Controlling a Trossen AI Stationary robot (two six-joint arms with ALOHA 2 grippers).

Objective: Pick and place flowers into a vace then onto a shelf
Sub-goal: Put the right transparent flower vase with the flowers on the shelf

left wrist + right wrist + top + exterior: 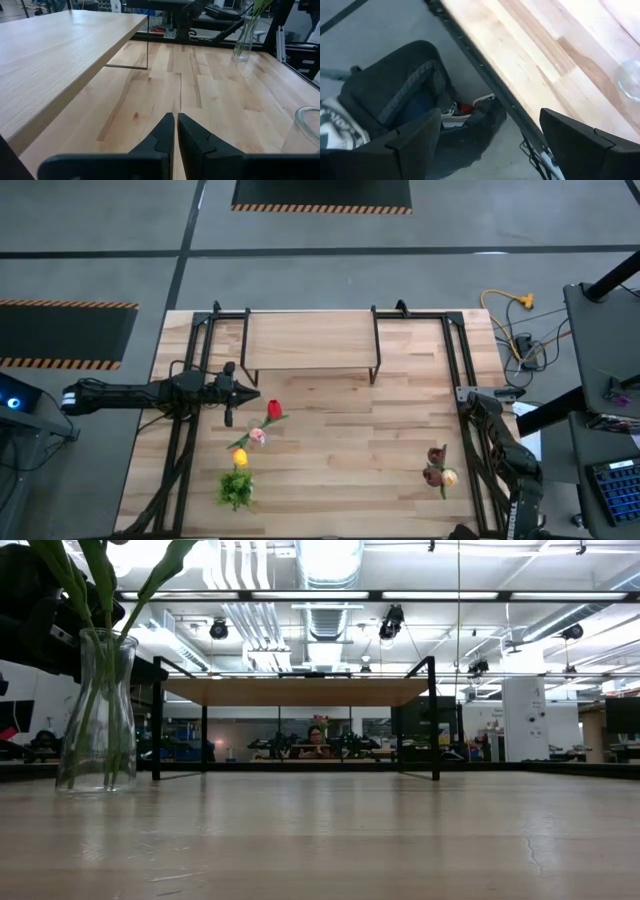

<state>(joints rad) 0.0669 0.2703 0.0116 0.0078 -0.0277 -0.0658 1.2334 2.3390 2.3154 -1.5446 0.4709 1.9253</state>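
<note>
The left gripper hung over the left half of the table, its fingers pressed together on nothing. Just beside it, toward the table's front and a little to its right, stood one bunch of flowers: a red head nearest the gripper, then a pink one and a yellow-orange one, with a bushy green tuft in front of them. From above it was hard to tell what held them; the low view showed green stems standing upright in a clear glass vase at its left. No flower touched the gripper.

The right gripper waited at the table's front right corner, off the edge, its fingers spread wide and empty, with a person in dark clothes and sneakers below. To its left on the table stood a second bunch of dark maroon and cream heads, close to that arm but apart from it.

Farther back, the shelf stood across the rear middle of the table, its plank bare, well beyond both bunches. In the low view it rose on thin black legs, and a person sat in the room behind it.
</note>
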